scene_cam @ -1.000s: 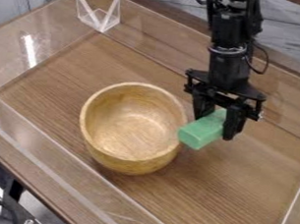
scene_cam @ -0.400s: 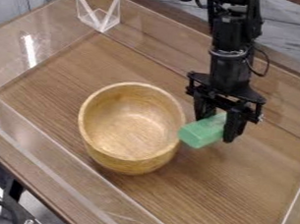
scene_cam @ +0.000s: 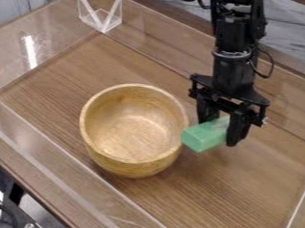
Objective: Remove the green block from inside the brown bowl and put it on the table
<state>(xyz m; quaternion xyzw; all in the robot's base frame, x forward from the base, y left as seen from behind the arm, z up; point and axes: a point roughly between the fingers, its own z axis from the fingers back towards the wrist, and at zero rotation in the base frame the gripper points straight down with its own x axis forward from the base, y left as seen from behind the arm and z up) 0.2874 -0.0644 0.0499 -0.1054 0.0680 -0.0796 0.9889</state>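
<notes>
Camera view: gripper [scene_cam: 224, 127] is clamped on the green block [scene_cam: 205, 137], which slants down-left from the jaws, right of the brown bowl [scene_cam: 135, 130], low over the table [scene_cam: 242, 194].

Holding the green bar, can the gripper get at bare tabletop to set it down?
Probably yes: the gripper, shut on the small green rectangular block, hangs beside the round wooden bowl, over bare dark wood-grain table.

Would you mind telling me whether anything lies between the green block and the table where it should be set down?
Nothing visible does: the block, held in the claw just right of the bowl, has only bare table below it.
</notes>
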